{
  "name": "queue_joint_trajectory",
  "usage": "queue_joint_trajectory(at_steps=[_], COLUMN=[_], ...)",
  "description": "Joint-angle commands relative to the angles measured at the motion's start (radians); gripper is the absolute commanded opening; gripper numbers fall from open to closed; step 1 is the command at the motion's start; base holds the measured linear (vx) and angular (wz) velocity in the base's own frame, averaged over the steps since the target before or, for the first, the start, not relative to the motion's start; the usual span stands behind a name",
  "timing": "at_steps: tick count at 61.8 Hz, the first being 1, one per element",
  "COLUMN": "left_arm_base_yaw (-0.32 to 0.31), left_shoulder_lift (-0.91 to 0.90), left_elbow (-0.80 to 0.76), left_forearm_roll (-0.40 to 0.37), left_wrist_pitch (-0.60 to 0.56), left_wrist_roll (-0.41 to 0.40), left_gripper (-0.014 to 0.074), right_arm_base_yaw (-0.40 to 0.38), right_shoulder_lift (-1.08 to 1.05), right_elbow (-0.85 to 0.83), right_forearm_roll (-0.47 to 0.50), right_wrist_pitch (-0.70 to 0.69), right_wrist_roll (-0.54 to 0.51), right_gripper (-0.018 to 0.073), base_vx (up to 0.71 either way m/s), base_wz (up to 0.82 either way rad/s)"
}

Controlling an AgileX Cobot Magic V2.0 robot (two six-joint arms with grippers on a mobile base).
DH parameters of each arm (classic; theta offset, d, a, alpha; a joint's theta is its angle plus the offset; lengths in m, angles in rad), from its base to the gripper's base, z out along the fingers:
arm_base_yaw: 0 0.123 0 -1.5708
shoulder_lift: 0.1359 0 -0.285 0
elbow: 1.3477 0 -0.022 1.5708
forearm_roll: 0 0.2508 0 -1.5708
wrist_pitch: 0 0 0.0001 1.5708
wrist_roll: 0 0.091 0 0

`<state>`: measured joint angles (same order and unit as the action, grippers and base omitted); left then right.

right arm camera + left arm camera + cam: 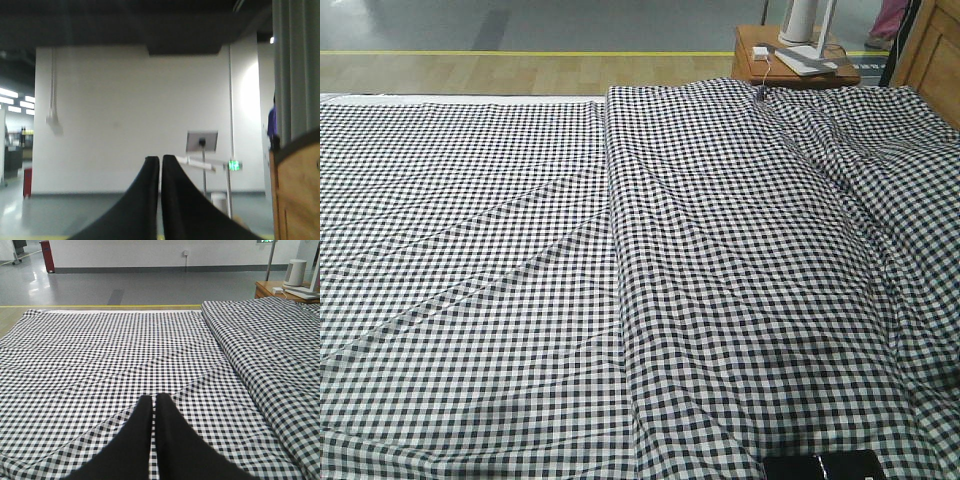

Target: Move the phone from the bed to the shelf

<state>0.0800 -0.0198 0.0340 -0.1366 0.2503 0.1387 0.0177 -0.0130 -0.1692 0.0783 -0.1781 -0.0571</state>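
Left gripper point(153, 398) is hovering over the bed point(100, 355) with its two black fingers pressed together and nothing between them. Right gripper point(160, 159) is likewise pinched closed and empty, pointing level at a white wall point(125, 115).

The phone point(825, 466) is lying flat at the bed's near edge, toward its right corner. It is showing as a slim, black, glossy slab with rounded corners and a pale glint on its face, and the frame is cutting off its lower part. Black-and-white small-check gingham is covering the bed all round it, creasing in long shallow lines. A raised fold point(615, 250) is running from the near edge to the far edge.

Beyond the bed's far right corner, an orange-brown side table point(745, 62) is carrying a white stand point(800, 25) and a small white plug point(761, 52).
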Motion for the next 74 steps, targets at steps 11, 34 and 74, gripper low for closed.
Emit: queue_joint_trajectory(at_steps=[11, 34, 74], left_arm_base_yaw=[-0.004, -0.004, -0.004], left_shoulder_lift=[-0.005, -0.005, -0.005], left_elbow=[0.003, 0.003, 0.003], left_forearm_roll=[-0.009, -0.009, -0.009], left_wrist_pitch=[-0.069, -0.069, -0.069], left_wrist_roll=[-0.004, -0.004, -0.004], left_gripper=[0.0001, 0.0001, 0.0001], right_arm_base_yaw=[-0.005, -0.005, -0.005], right_shoulder_lift=[0.131, 0.468, 0.811], right_elbow=[-0.253, -0.649, -0.696], right_forearm_roll=[-0.012, -0.012, -0.012], right_wrist_pitch=[-0.03, 0.337, 0.539], right_wrist_roll=[-0.007, 0.0, 0.0], right_gripper=[-0.0004, -0.0004, 0.0264], base_vx=[0.0, 0.0, 0.0], base_wz=[0.0, 0.0, 0.0])
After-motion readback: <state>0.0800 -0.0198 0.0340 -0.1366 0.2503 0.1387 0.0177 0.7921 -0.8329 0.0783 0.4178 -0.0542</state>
